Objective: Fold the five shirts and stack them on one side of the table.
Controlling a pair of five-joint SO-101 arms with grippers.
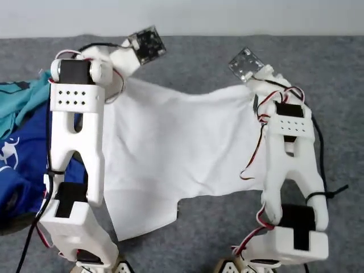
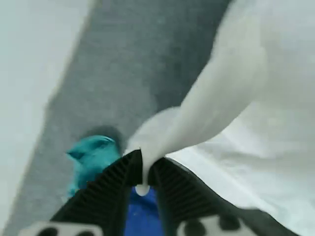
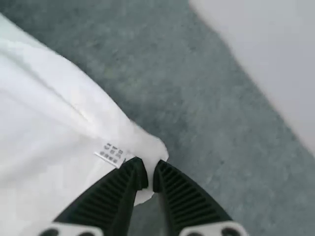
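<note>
A white shirt (image 1: 182, 153) lies spread across the middle of the grey table between both arms. My left gripper (image 2: 144, 169) is shut on a bunched corner of the white shirt (image 2: 236, 93) at the far left of the cloth. My right gripper (image 3: 146, 174) is shut on the other far corner of the white shirt (image 3: 44, 128), next to a small care label (image 3: 111, 154). In the high view the left gripper (image 1: 116, 74) and the right gripper (image 1: 257, 86) sit at the shirt's far edge. A teal shirt (image 1: 23, 96) and a blue shirt (image 1: 14, 170) lie heaped at the table's left side.
The grey table surface (image 1: 216, 62) runs to a pale wall (image 1: 187, 17) at the back. The heap of coloured shirts shows as teal cloth (image 2: 93, 155) and blue cloth (image 2: 140, 216) just beyond my left gripper. Bare table (image 1: 222, 227) lies near the front between the arm bases.
</note>
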